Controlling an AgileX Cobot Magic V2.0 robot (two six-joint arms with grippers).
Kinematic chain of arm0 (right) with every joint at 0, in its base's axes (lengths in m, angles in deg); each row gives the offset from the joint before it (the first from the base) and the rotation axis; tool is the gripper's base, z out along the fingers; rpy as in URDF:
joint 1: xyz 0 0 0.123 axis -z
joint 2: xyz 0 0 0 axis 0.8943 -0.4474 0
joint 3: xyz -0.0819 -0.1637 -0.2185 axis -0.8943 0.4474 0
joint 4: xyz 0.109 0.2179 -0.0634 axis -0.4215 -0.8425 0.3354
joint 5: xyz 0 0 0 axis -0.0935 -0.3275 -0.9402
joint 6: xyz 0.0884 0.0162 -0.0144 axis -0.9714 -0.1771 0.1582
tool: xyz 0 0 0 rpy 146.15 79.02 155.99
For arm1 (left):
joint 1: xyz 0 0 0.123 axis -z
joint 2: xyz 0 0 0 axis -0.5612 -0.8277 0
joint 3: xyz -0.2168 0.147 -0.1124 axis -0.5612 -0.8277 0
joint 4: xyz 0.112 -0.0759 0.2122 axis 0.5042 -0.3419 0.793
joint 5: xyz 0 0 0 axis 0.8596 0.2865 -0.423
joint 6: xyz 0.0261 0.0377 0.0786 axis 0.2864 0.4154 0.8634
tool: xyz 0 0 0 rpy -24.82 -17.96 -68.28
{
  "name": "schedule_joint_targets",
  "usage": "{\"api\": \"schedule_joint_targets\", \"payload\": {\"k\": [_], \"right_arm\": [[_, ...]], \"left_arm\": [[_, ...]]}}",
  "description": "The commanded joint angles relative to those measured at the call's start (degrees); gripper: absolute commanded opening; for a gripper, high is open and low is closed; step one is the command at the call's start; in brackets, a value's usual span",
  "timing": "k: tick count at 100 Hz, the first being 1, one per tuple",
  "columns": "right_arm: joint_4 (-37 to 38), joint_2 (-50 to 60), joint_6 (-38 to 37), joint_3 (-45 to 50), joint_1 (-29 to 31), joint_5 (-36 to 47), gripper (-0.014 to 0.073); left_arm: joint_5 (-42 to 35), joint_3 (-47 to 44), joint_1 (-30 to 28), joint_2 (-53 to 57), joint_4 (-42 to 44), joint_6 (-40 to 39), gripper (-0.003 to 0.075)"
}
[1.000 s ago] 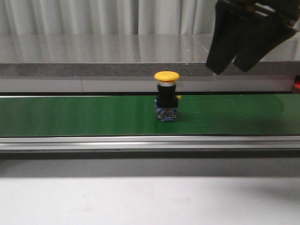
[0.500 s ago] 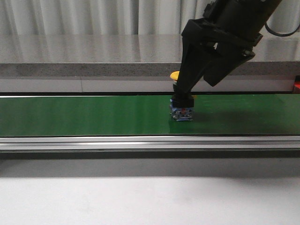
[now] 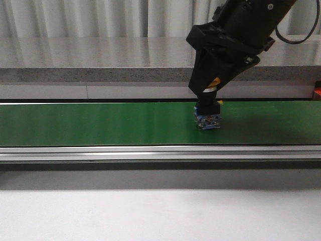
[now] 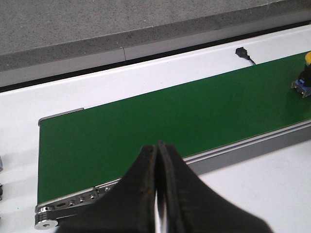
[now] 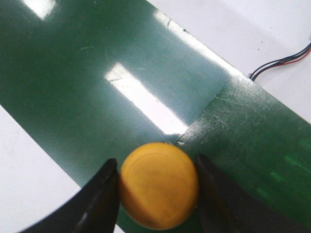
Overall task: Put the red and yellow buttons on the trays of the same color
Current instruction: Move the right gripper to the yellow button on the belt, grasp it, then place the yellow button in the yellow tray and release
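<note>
A yellow button [image 3: 208, 118] stands upright on the green conveyor belt [image 3: 100, 123], right of centre. My right gripper [image 3: 207, 91] has come down over it from above. Its two fingers press on opposite sides of the yellow cap [image 5: 159, 184], so the right gripper [image 5: 156, 163] is shut on the button, whose base still rests on the belt. The left wrist view shows the same yellow button [image 4: 304, 80] far off at the belt's edge. There my left gripper [image 4: 158, 145] is shut and holds nothing, above the belt's near rail. The red button and the yellow tray are out of view.
A metal rail [image 3: 150, 152] runs along the belt's front edge, with white table in front of it. Behind the belt runs a grey stone ledge [image 3: 100, 60]. A small black plug with a wire [image 4: 242, 51] lies on the table past the belt.
The yellow button has travelled to the right along the belt. My right gripper came down from the upper right, followed the button, and its fingers now close on the cap.
</note>
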Motion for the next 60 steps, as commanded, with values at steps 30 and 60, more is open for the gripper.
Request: {"api": "schedule_joint_targets", "payload": {"k": [30, 60], "right_arm": [[-0.81, 9.67, -9.97, -1.11, 1.28, 2.71, 0.0162], [7.92, 17.16, -20.93, 4.41, 6.41, 3.01, 0.0162]], "left_arm": [[-3.86, 1.56, 0.34, -0.34, -0.96, -0.12, -0.0021], [-3.86, 1.56, 0.34, -0.34, -0.96, -0.12, -0.0021]]}}
